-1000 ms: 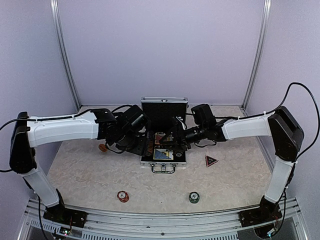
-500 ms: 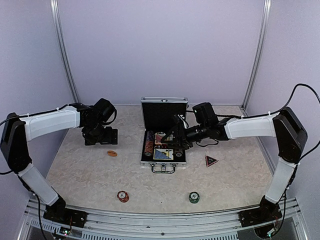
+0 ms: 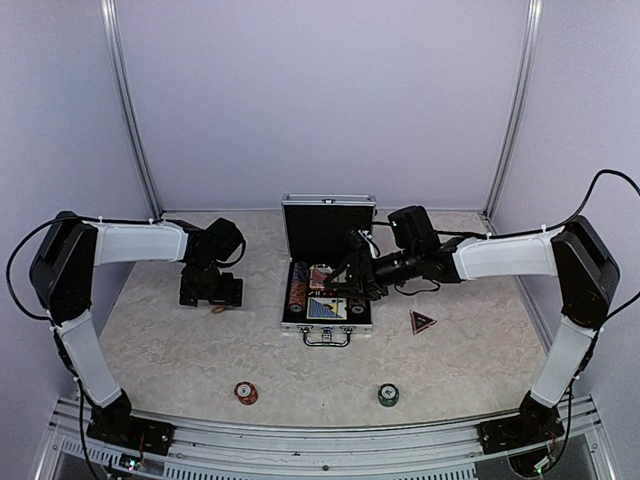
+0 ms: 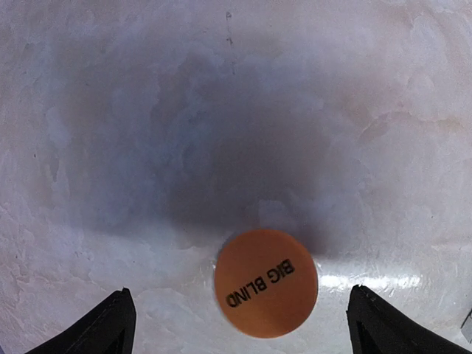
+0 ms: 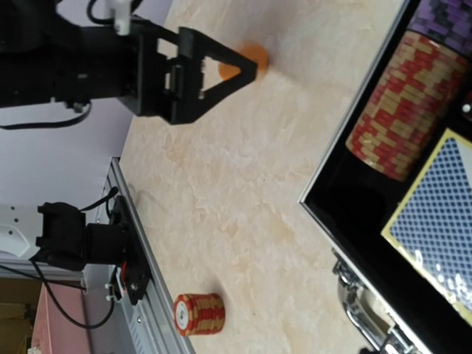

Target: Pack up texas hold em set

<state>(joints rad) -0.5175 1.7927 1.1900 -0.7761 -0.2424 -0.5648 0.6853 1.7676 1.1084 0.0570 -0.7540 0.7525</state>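
The silver case (image 3: 327,322) lies open at the table's middle, lid (image 3: 328,226) up. It holds a row of chips (image 3: 296,288) (image 5: 398,122), a blue deck (image 3: 326,309) (image 5: 441,215) and a red deck (image 3: 320,277). My left gripper (image 3: 212,296) (image 4: 243,332) is open just above the table, its fingertips (image 4: 112,324) on either side of an orange "BIG BLIND" disc (image 4: 266,283) (image 3: 222,307) without touching it. My right gripper (image 3: 350,281) hovers over the case interior; its fingers do not show in its wrist view. The red-black triangle marker (image 3: 422,321) lies right of the case.
A red chip stack (image 3: 245,393) (image 5: 199,315) and a green chip stack (image 3: 388,395) stand near the front edge. The case handle (image 3: 328,338) faces the front. The aluminium front rail (image 5: 136,280) borders the table.
My left gripper has moved away from the case to the left and come down over the orange disc. The right arm has barely moved.
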